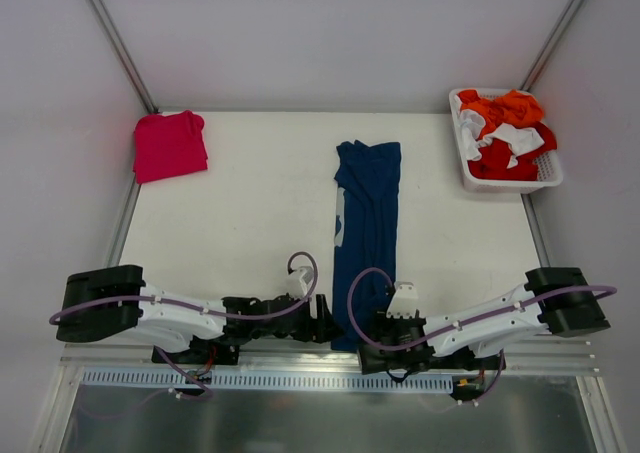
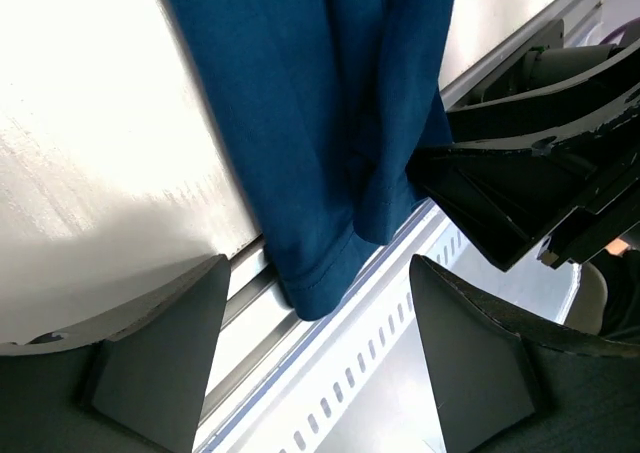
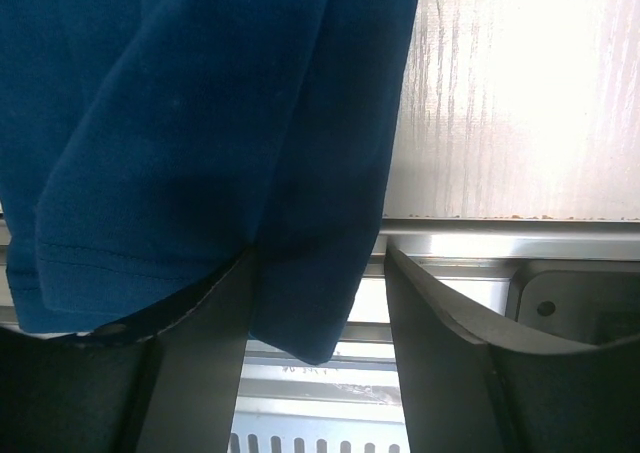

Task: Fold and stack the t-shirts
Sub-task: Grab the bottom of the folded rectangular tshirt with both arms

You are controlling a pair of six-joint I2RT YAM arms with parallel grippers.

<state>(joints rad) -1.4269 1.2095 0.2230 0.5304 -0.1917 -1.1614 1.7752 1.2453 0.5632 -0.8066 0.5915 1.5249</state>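
Observation:
The navy t-shirt (image 1: 366,213) lies folded into a long narrow strip down the middle of the table, and its near end hangs over the front edge. The pinkish-red t-shirt (image 1: 170,145) lies folded at the far left corner. My left gripper (image 1: 328,325) is open just left of the navy shirt's near end. In the left wrist view the hem (image 2: 318,273) hangs between the spread fingers (image 2: 160,358). My right gripper (image 1: 374,327) is open at the same end. In the right wrist view a shirt corner (image 3: 312,303) hangs between its fingers (image 3: 450,363) and passes behind the left one.
A white basket (image 1: 508,182) with orange, red and white clothes stands at the far right corner. A slotted metal rail (image 1: 300,380) runs along the table's front edge below both grippers. The right gripper's black body (image 2: 530,183) shows close by in the left wrist view.

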